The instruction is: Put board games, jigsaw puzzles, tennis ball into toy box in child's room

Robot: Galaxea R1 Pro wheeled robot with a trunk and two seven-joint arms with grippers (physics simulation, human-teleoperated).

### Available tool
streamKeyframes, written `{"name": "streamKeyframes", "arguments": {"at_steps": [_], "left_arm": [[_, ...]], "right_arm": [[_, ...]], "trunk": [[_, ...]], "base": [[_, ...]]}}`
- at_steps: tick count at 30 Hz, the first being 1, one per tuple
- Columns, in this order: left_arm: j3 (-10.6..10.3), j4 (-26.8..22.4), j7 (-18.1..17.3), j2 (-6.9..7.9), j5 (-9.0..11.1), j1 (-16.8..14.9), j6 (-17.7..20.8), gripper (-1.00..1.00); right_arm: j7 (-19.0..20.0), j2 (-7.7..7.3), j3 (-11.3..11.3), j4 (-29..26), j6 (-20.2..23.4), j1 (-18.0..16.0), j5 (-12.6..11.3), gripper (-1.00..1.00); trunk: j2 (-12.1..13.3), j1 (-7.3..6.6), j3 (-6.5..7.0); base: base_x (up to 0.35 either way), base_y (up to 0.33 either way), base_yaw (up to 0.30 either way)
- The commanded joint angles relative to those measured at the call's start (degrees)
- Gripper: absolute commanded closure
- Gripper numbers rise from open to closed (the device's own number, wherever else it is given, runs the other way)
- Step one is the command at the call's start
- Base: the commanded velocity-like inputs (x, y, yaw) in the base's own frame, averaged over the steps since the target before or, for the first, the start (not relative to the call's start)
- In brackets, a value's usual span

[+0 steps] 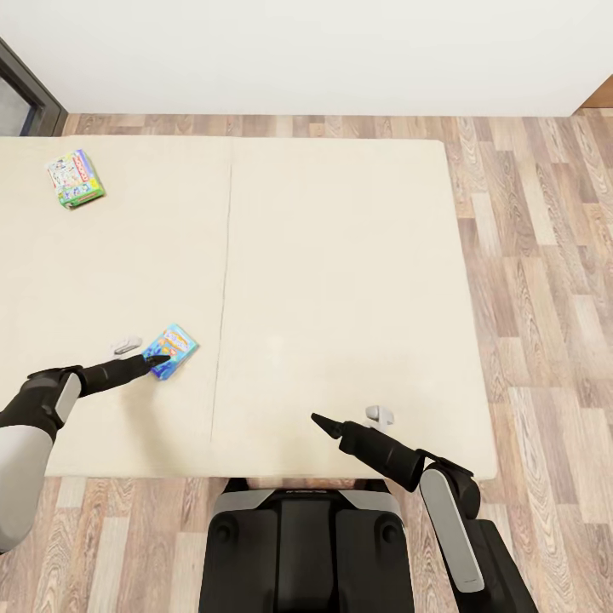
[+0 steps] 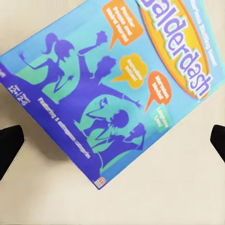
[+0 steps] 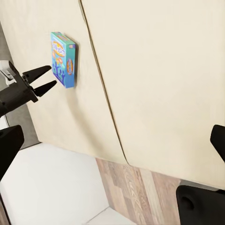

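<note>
Reaching for the blue game box (image 1: 170,350) on the bed (image 1: 340,281).
My left claw (image 1: 159,361) is open wide, holding nothing; my wrist camera reads "Balderdash". The green game box (image 1: 76,179) lies far off.

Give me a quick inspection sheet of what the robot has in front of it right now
Surface: beige bed, bare apart from two boxes.
Job's things: blue board game lying flat near the bed's front-left; green-white board game at far left.
Clutter: nothing seen.
Grippers: left gripper open, fingers at the blue box's edge, not closed on it; right gripper empty above the bed's front edge, opening unclear.
Cables: nothing seen.
Surroundings: wood-plank floor, white wall.
</note>
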Motion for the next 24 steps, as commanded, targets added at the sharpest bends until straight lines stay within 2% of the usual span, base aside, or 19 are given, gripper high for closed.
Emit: {"name": "streamKeyframes", "arguments": {"at_steps": [1, 14, 24], "left_arm": [[0.35, -0.15, -0.29, 0.00, -0.18, -0.04, 0.52, -1.00], [0.32, -8.06, -0.21, 1.88, -0.37, -0.04, 5.88, -1.00], [0.35, -9.92, 0.20, 2.73, -0.40, -0.05, 6.43, -1.00]], "right_arm": [[0.19, 0.03, -0.07, -0.03, 0.28, -0.02, 0.10, -1.00], [0.16, 0.05, -0.07, -0.03, 0.28, -0.02, 0.02, -1.00], [0.11, 0.17, -0.07, 0.01, 0.23, -0.02, 0.01, -1.00]], "trunk": [[-0.07, 0.03, -0.05], [-0.07, 0.03, -0.05], [-0.07, 0.03, -0.05]], "base": [[0.000, 0.000, 0.000], [0.000, 0.000, 0.000], [0.000, 0.000, 0.000]]}}
